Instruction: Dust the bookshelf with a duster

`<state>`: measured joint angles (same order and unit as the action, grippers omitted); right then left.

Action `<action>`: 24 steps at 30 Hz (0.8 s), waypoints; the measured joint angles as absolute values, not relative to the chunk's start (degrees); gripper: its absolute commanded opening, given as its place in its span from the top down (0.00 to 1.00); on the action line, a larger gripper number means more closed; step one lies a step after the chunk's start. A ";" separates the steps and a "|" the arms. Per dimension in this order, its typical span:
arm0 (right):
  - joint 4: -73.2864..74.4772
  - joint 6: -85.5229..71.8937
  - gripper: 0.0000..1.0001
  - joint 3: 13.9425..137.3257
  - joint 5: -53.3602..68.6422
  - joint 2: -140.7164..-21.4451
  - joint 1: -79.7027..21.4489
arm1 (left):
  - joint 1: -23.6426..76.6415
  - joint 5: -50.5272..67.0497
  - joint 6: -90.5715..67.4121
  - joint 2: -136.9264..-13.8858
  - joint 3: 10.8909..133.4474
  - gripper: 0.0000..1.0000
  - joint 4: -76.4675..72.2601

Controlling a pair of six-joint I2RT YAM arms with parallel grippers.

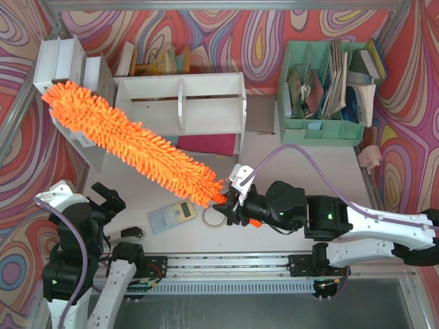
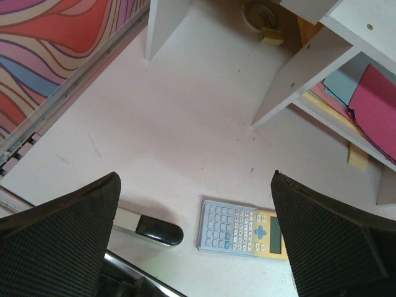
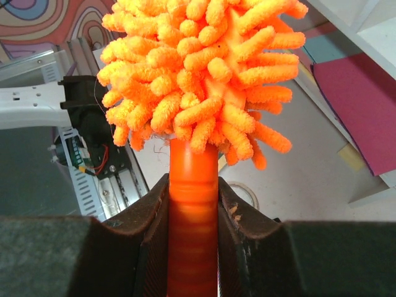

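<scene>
The white bookshelf (image 1: 206,86) stands at the back centre, with a divider between its two compartments; its legs (image 2: 303,71) show in the left wrist view. The fluffy orange duster (image 1: 130,144) stretches diagonally from the table's middle up to the far left, past the shelf's left end. My right gripper (image 1: 232,203) is shut on its orange handle (image 3: 193,210), with the fluffy head (image 3: 198,68) just beyond the fingers. My left gripper (image 1: 106,199) hangs open and empty at the near left, its fingers (image 2: 68,235) wide apart above the table.
A calculator (image 1: 171,216) (image 2: 244,228) and a tape ring (image 1: 212,217) lie near the front. A mint-green organizer (image 1: 322,89) stands back right, big white books (image 1: 65,58) back left. Magenta paper (image 1: 209,144) lies under the shelf. A black-tipped object (image 2: 158,230) rests by the left gripper.
</scene>
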<state>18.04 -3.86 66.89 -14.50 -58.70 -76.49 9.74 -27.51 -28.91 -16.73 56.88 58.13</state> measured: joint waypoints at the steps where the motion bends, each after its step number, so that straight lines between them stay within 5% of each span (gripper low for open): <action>1: 18.04 -3.88 1.00 66.89 -14.57 -58.67 -76.49 | 9.74 -27.51 -28.93 -16.73 56.88 0.02 58.13; 14: 19.11 -6.11 1.00 54.17 -13.54 -63.79 -76.14 | 9.76 -27.51 -28.93 -16.73 56.88 0.02 58.13; 24: 17.37 -5.48 1.00 60.07 -15.42 -60.90 -75.79 | 9.76 -27.53 -28.93 -16.73 56.88 0.02 58.13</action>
<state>17.37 -5.48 60.07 -15.42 -60.90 -75.79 9.76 -27.53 -28.93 -16.73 56.88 58.13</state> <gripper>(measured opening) 0.330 0.984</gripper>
